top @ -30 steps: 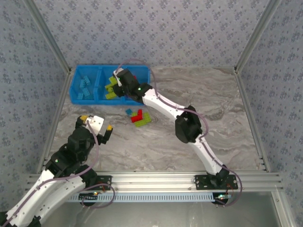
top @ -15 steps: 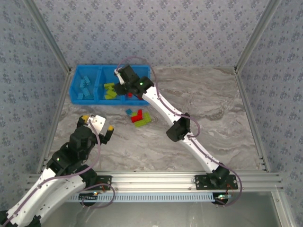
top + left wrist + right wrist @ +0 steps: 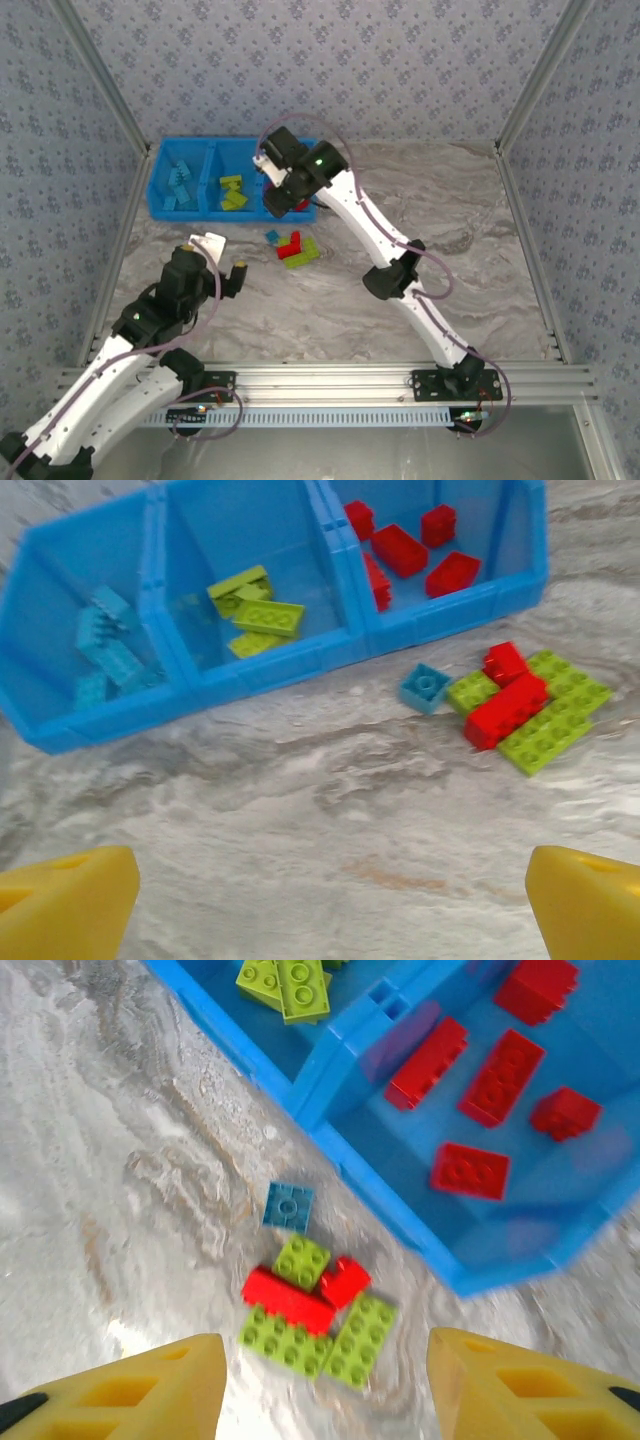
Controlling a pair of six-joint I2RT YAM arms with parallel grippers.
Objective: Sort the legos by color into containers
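A grey marbled bench (image 3: 480, 250) sits boxed in by patterned walls (image 3: 300, 60). Nearest me, the left tool (image 3: 330, 900) hangs high over bare bench, its yellow fingers wide apart and holding nothing.

Ahead of it and off to its right lies the unsorted pile (image 3: 520, 705). It has a long red brick (image 3: 505, 712), a smaller red one, lime plates (image 3: 560, 718), a small lime brick and one light-blue brick (image 3: 425, 687) at its left edge. All of it rests on the bench just in front of the bin (image 3: 270, 665), near the divider between the middle and right compartments.

The right tool (image 3: 325, 1385) hovers over the front of the right compartment, fingers apart and empty. The pile is just on my side of it, almost underneath, so the right arm is much the nearer.

In that wrist view the long red brick runs roughly along the line between the fingers. I judge the wrist needs a turn to pinch it across its narrow sides.

Farther back, the bin holds light-blue bricks (image 3: 105, 645) on the left, lime bricks (image 3: 262, 610) in the middle and red bricks (image 3: 405, 548) on the right.
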